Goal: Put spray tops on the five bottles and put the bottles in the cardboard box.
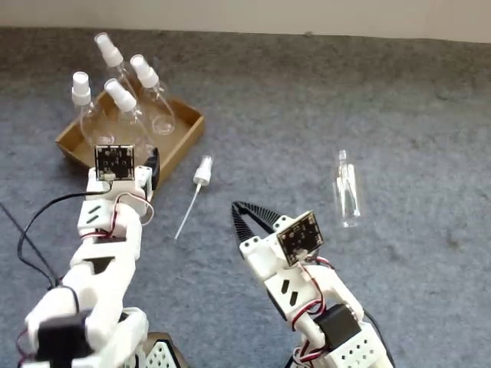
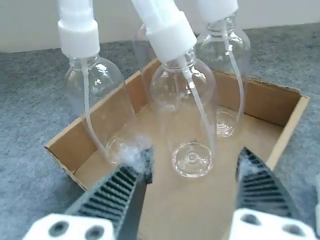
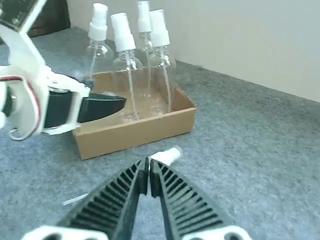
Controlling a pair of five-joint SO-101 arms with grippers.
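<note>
Four clear plastic bottles with white spray tops point(image 1: 134, 115) stand in the shallow brown cardboard box point(image 1: 184, 142). The left gripper point(image 2: 195, 159) is spread, with the nearest bottle beyond its fingertips. The right gripper point(image 3: 149, 170) is pressed together and empty, and points at the loose white spray top point(image 3: 167, 155). That top is likely meant for the uncapped fifth bottle point(image 1: 347, 192), which lies well apart on the grey tabletop point(image 1: 307, 100).

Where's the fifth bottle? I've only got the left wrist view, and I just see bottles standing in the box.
Observer: The fifth bottle lies on its side on the carpet, far from the cardboard box, on the right arm's side. It has no top on.
Operator: Where's its spray top then?
Observer: The loose spray top lies on the carpet beside the box, with its tube pointing back toward the arms.
Operator: Is the other arm holding anything?
Observer: No. The right end effector is shut and empty, just short of that spray top.
</note>
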